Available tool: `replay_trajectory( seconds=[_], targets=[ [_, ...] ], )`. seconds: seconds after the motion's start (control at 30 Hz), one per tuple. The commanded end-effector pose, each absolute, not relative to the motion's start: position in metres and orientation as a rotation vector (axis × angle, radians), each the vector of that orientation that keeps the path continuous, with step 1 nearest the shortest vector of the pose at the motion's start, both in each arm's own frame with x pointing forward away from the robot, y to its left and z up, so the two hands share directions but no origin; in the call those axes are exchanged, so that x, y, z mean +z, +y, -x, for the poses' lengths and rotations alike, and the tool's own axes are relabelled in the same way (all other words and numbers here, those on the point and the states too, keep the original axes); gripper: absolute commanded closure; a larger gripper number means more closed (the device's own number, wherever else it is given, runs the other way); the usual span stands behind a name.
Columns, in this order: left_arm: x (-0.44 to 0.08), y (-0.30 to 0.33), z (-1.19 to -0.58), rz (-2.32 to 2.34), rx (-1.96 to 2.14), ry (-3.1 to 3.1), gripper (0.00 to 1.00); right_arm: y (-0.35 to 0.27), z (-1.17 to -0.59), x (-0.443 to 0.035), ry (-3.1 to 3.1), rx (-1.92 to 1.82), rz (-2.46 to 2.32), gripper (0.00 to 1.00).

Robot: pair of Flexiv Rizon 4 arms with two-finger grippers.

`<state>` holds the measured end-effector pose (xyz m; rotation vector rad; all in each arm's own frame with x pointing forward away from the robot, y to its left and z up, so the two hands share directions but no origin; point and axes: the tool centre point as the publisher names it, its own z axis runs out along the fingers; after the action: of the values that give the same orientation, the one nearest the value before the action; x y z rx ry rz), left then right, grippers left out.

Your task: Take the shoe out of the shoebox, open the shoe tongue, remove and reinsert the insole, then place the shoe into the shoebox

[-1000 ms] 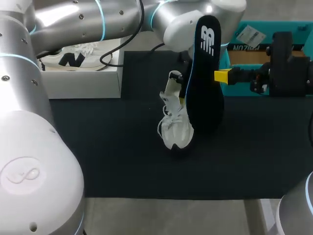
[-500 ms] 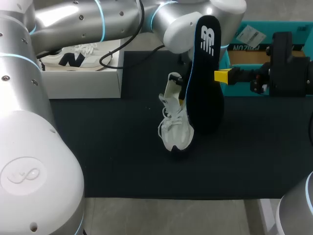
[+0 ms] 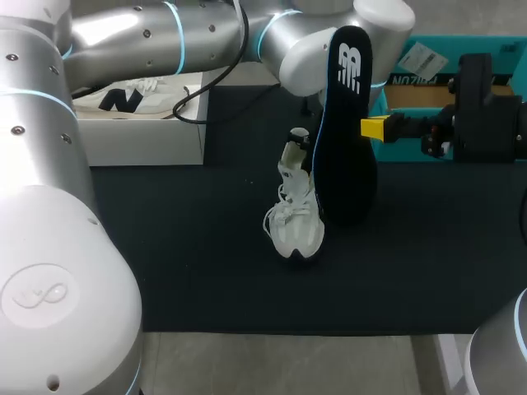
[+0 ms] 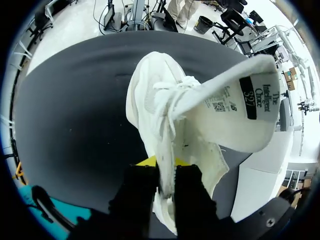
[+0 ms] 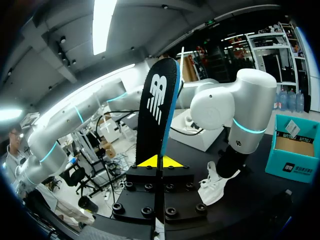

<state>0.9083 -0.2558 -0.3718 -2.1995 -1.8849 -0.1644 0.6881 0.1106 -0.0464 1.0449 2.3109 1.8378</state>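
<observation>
A white shoe (image 3: 296, 222) stands on the black mat (image 3: 181, 263), toe toward the front, its tongue (image 4: 235, 110) folded open. My left arm (image 3: 206, 37) reaches across from the left to the shoe's heel end. In the left wrist view my left gripper (image 4: 165, 172) has the upper's edge (image 4: 166, 175) pinched between its fingers. My right gripper (image 3: 375, 128) (image 5: 160, 161) is shut on the black insole (image 3: 342, 140) (image 5: 157, 107), holding it upright just right of the shoe. The teal shoebox (image 3: 395, 90) sits at the back right, behind the right gripper.
A white box (image 3: 140, 136) at the back left holds a second white shoe (image 3: 123, 97). A black cable (image 3: 193, 99) hangs from the left arm over that box. Bare mat lies in front of and left of the shoe.
The shoe has settled slightly forward and its tongue sits lower. My left arm has shifted down a little. The right gripper and insole have not moved.
</observation>
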Motion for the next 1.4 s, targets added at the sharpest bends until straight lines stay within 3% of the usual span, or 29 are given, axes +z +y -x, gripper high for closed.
replay_trajectory(
  seconds=[0.03, 0.07, 0.47, 1.03, 1.4],
  targets=[
    [-0.38, -0.261, -0.912, 2.185, -0.143, -1.878, 0.16, 0.113, -0.688, -0.048, 2.306, 1.837, -1.048, 1.0],
    [-0.38, -0.261, -0.912, 2.181, -0.136, -1.884, 0.0, 0.113, -0.688, -0.048, 2.306, 1.837, -1.048, 1.0],
    [-0.345, -0.264, -0.921, 2.175, 0.026, -2.11, 0.0, 0.113, -0.688, -0.048, 2.306, 1.837, -1.048, 1.0],
    [-0.238, -0.293, -0.955, 2.269, 0.814, -2.244, 0.0, 0.113, -0.688, -0.048, 2.306, 1.837, -1.048, 1.0],
    [-0.188, -0.331, -0.936, 2.337, 0.758, -2.261, 0.0, 0.113, -0.688, -0.048, 2.306, 1.837, -1.048, 1.0]
  ],
)
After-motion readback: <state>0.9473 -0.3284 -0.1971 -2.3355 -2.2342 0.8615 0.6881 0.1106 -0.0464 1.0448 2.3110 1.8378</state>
